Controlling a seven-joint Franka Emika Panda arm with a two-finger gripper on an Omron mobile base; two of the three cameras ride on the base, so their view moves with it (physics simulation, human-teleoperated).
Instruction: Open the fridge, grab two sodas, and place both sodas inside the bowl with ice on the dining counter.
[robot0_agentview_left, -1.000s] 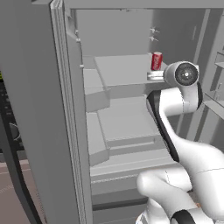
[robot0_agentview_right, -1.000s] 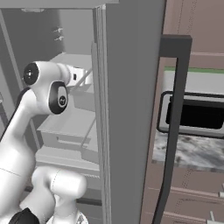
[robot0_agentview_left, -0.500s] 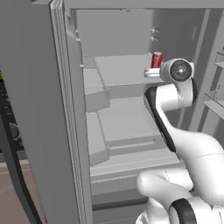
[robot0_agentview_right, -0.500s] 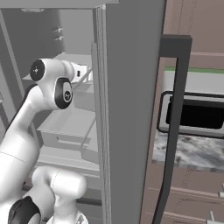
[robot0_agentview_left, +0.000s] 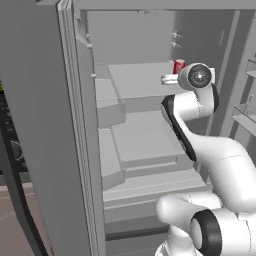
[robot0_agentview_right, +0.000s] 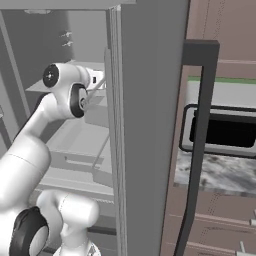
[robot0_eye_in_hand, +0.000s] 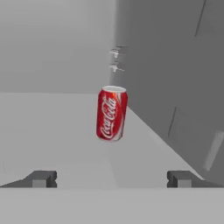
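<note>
The fridge (robot0_agentview_left: 40, 125) stands open, and its grey door (robot0_agentview_right: 145, 125) fills the middle of the right base view. A red soda can (robot0_eye_in_hand: 112, 113) with white lettering stands upright on an upper shelf (robot0_agentview_left: 140, 80), close to the inner right wall. The same can (robot0_agentview_left: 178, 66) peeks out just behind my wrist. My gripper (robot0_eye_in_hand: 111, 178) is open, level with the shelf and short of the can, with nothing between the fingertips (robot0_eye_in_hand: 41, 178). My hand (robot0_agentview_right: 97, 80) reaches in behind the door edge. The bowl and the dining counter are out of view.
Lower shelves and a drawer (robot0_agentview_left: 145, 145) sit below my arm inside the fridge. Door bins (robot0_agentview_left: 247, 110) line the right side. A dark bar handle (robot0_agentview_right: 197, 150) runs down the door; beyond it are a black microwave (robot0_agentview_right: 225, 132) and a marbled countertop (robot0_agentview_right: 220, 172).
My wrist has risen and shifted a little left, deeper into the fridge toward the red can. The jaws have stayed open and the can has not moved.
</note>
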